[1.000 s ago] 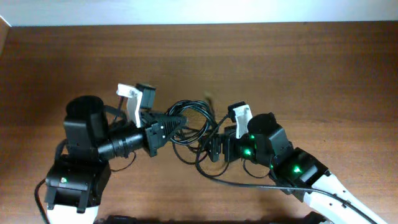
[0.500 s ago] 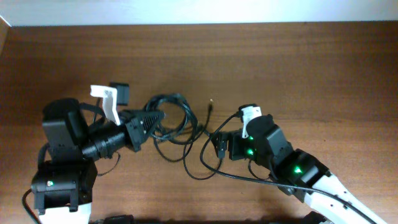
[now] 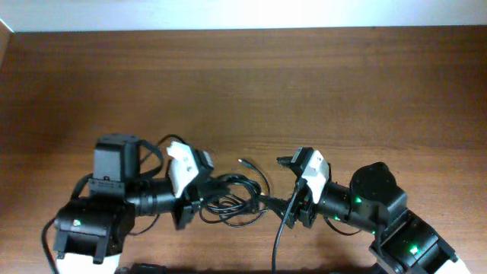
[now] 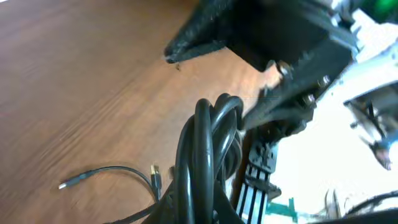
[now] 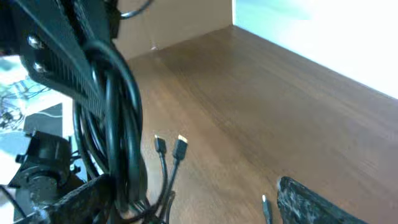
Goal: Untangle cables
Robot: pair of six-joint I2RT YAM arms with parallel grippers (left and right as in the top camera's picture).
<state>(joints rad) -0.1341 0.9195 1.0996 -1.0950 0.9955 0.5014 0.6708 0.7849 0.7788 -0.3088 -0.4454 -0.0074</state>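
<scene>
The cables (image 3: 237, 199) are a tangled black bundle held up between my two grippers near the table's front edge. My left gripper (image 3: 195, 204) points right and is shut on the bundle's left side; in the left wrist view the thick loop of cables (image 4: 210, 144) rises straight out of the jaws. My right gripper (image 3: 292, 208) points left at the bundle's right side. In the right wrist view its fingers (image 5: 199, 208) are spread wide, with the cables (image 5: 113, 127) against the left finger. Loose plugs (image 5: 171, 146) hang free, and one plug end (image 3: 243, 162) hangs above the table.
The brown wooden table (image 3: 304, 84) stretches away behind the grippers. A thicker black cord (image 3: 278, 242) runs down from the right gripper to the front edge. A thin cable end (image 4: 69, 183) hangs above the wood at the left.
My left gripper has swung right and toward the front edge, carrying the bundle with it. My right gripper has pulled back right and forward, and the bundle is now more bunched between them.
</scene>
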